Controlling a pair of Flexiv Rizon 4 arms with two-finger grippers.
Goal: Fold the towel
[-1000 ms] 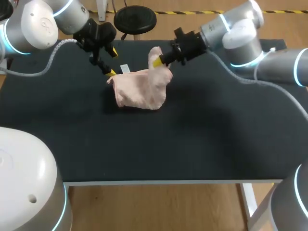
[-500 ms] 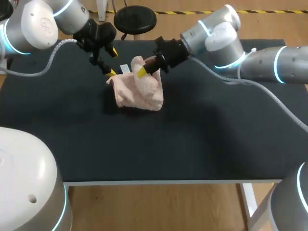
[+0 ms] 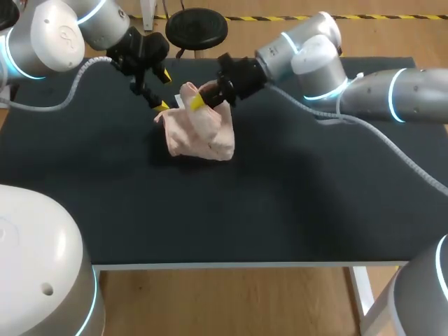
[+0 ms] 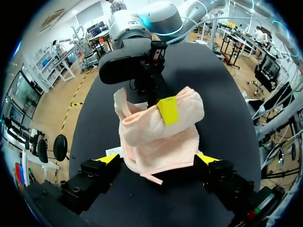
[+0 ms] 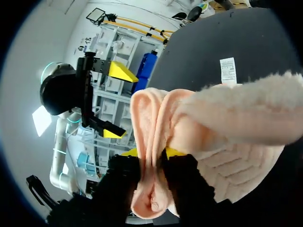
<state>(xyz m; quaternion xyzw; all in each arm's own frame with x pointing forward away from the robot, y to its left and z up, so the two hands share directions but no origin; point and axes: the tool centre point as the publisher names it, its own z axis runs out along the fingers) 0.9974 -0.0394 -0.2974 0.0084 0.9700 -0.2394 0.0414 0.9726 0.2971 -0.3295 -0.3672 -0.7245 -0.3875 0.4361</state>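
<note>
A pink towel point(image 3: 201, 131) lies in a loose heap on the black table point(image 3: 280, 203). Its right-hand flap is lifted and drawn over toward the left. My right gripper point(image 3: 199, 102) is shut on that flap; in the right wrist view the fold of the towel point(image 5: 156, 142) is pinched between the yellow tips of the gripper point(image 5: 150, 152). My left gripper point(image 3: 162, 91) stands wide open at the towel's back-left edge. In the left wrist view its fingers point(image 4: 108, 158) flank the near hem of the towel point(image 4: 161, 142), apart from it, with the right gripper point(image 4: 168, 109) beyond.
A white care label point(image 3: 180, 100) sticks out from the towel's back-left corner, beside the left gripper. The table's front edge point(image 3: 231, 264) runs across the lower part of the head view.
My right gripper has carried the towel's flap leftward across the heap, toward the left gripper. The left arm has stayed where it was, open.
</note>
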